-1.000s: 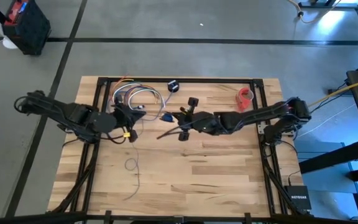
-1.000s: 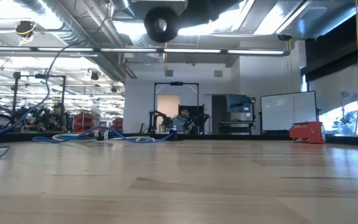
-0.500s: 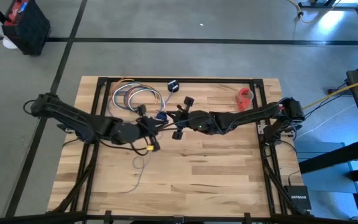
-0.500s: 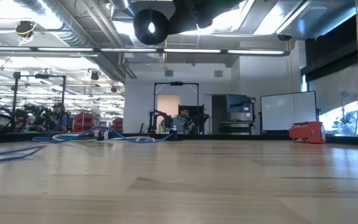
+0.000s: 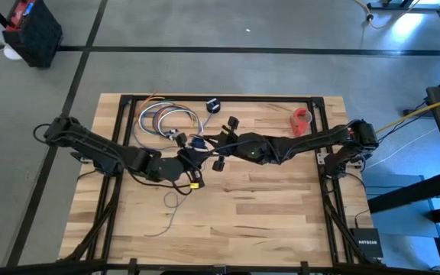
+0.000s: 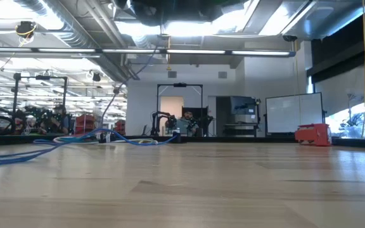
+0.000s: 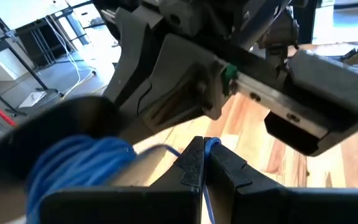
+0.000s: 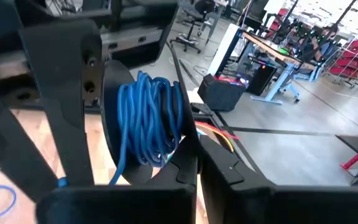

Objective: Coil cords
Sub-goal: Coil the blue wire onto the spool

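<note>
The left end effector is closed, with the blue cord pinched between its fingers. The right end effector is clamped on a wound coil of the same cord. Both are held together above the surface, mid-rear. A loose cord tail lies on the wood.

multicoloured wire bundle; red tape roll

Both arms reach in high toward the middle, wrists almost meeting. Left gripper clamped tight, right gripper clamped tight too, just beside it.
</note>
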You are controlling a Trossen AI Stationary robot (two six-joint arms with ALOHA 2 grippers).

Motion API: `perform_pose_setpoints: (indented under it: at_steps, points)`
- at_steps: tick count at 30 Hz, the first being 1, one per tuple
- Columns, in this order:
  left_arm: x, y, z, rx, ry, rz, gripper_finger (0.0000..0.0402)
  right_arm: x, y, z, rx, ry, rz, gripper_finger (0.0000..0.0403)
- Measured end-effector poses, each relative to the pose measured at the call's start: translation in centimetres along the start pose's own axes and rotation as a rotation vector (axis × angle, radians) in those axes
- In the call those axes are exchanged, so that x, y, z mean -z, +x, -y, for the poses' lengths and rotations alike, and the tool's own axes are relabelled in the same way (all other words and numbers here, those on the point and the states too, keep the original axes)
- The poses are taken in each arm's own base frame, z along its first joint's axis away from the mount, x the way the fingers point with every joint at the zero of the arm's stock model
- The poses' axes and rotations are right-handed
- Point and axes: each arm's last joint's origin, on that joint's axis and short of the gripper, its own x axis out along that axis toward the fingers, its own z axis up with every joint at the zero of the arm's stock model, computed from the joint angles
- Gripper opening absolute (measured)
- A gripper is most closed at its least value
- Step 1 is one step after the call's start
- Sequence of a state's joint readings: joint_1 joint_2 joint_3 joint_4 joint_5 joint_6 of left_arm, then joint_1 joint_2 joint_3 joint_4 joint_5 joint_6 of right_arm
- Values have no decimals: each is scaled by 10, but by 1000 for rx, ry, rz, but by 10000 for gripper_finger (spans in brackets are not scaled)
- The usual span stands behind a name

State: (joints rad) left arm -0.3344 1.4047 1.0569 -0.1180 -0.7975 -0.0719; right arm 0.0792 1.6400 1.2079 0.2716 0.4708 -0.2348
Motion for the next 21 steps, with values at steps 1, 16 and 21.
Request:
perform_pose_setpoints:
  at_steps: [1, 16, 21]
  points:
    - [0, 0, 0, 1, -1, 1, 3, -2, -2, 1, 2, 3, 6, 7]
    - [-1, -1, 1, -16, 29, 11, 3, -20, -16, 12, -28, 48, 65, 7]
    - [-6, -1, 1, -18, 27, 55, 3, -24, -21, 15, -28, 54, 75, 7]
